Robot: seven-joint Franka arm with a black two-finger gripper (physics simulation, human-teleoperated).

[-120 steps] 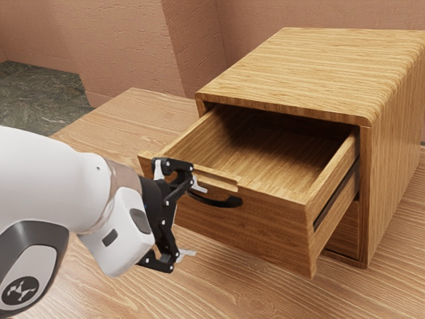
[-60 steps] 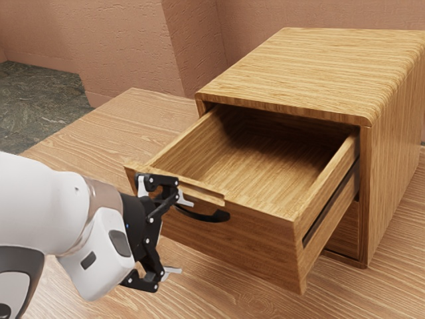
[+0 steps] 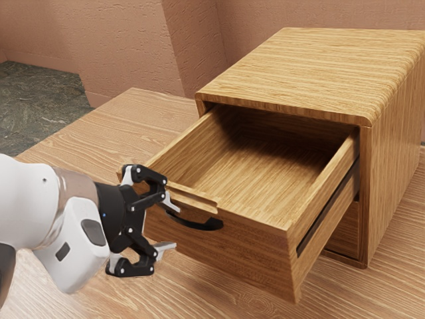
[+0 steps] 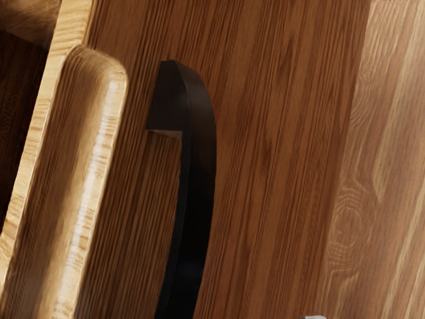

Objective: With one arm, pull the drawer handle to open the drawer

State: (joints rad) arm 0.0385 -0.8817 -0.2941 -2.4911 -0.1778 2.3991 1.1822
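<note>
While parked just in front of the wooden cabinet (image 3: 332, 73), holds the black two-finger gripper (image 3: 170, 226) spread wide, jaws far apart and clamped on nothing. Reaches in on a white arm (image 3: 40, 219) from the exterior view's left, on the side of the drawer away from the cabinet.

Shows the drawer (image 3: 265, 173) drawn far out of the cabinet's upper opening, toward the exterior view's left, with its wooden floor and side walls exposed. Leaves a lower panel (image 3: 346, 236) set back inside the cabinet, beneath the drawer.

Puts the upper finger (image 3: 169, 199) right at the end of the dark curved drawer handle (image 3: 196, 223) farthest from the cabinet; cannot tell whether touching. Sets the lower finger (image 3: 163, 249) below the handle and apart from it, above the wooden tabletop (image 3: 99, 133) that carries the cabinet.

Seen from the hand, presents the handle (image 4: 192, 199) as a black arc standing off the striped drawer front (image 4: 279, 133), beside the front's rounded top lip (image 4: 73, 186), with tabletop grain (image 4: 392, 166) beyond the front's lower edge.

Backs the cabinet with a pinkish plaster wall (image 3: 119, 40), and lays a dark stone floor (image 3: 33, 100) past the table edge far from the cabinet.
</note>
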